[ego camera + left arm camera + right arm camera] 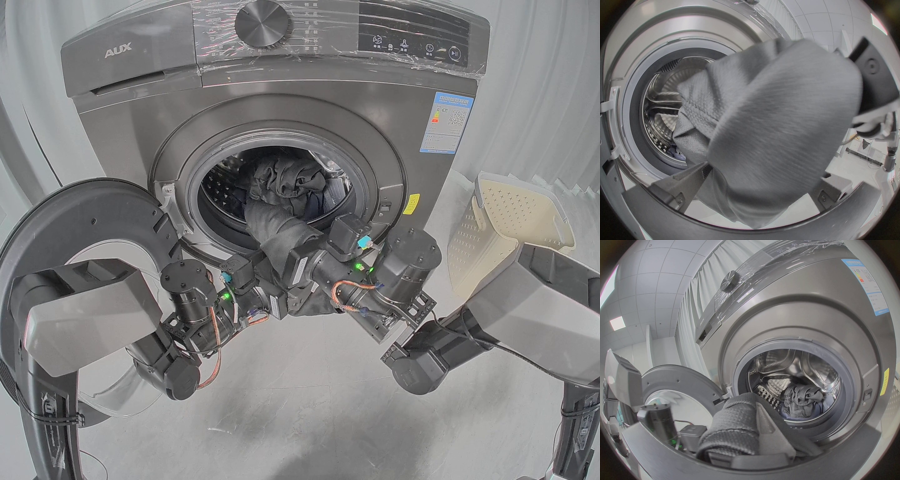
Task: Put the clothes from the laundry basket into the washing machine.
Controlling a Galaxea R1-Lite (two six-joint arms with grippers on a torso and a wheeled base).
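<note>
The washing machine [125, 125] stands in front of us, its round door [81, 219] swung wide open to the robot's left. The cream laundry basket [500, 219] sits on the floor just right of the machine, tilted, w/ its perforated walls turned toward us.

1 dark garment [275, 231] is held up outside, in front of the opening. Its upper part is held by the right gripper, and its lower end hangs in front of the machine btwn the 2 arms. Deeper in the drum we see a crumpled pile of dark clothes [294, 178], apart from the garment.

The right gripper [299, 265] is in front of the opening, at the held-up cloth. In the right wrist view 1 finger [770, 430] presses against a thick fold of the garment, so we read it as pinching that fold; the 2nd finger is covered by cloth.

The left gripper [756, 190] sits just beside it, lower and to the left. Its fingers [681, 184] are spread wide, w/ the garment bulging btwn them.
</note>
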